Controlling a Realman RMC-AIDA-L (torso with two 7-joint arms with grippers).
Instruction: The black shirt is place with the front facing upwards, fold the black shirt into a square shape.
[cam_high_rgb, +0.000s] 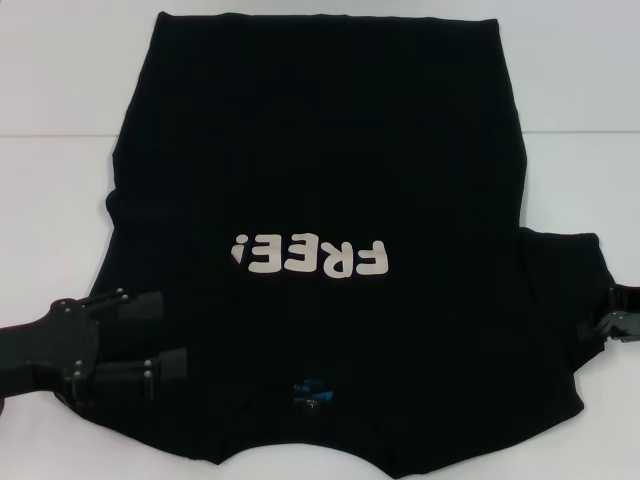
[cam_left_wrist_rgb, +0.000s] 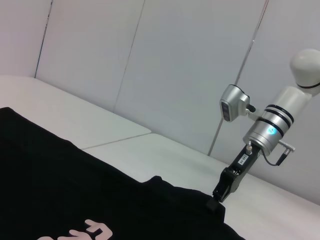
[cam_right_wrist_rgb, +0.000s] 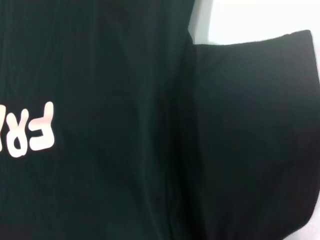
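Observation:
The black shirt (cam_high_rgb: 320, 150) lies flat and front up on the white table (cam_high_rgb: 60, 120). Its collar and blue neck label (cam_high_rgb: 310, 392) are toward me, and the cream "FREE!" letters (cam_high_rgb: 310, 257) read upside down. My left gripper (cam_high_rgb: 175, 332) is open over the shirt's near left shoulder with nothing between its jaws. At the outer edge of the spread right sleeve (cam_high_rgb: 565, 290) sits my right gripper (cam_high_rgb: 620, 318). The left wrist view shows that right gripper (cam_left_wrist_rgb: 220, 192) touching the sleeve edge of the shirt (cam_left_wrist_rgb: 50, 190). The right wrist view holds the shirt (cam_right_wrist_rgb: 125, 75), its sleeve (cam_right_wrist_rgb: 255, 125) and some white tabletop.
White tabletop shows around the shirt on the far left, far right and back. A seam in the table (cam_left_wrist_rgb: 115, 141) runs behind the shirt. White wall panels (cam_left_wrist_rgb: 150, 60) stand beyond the table.

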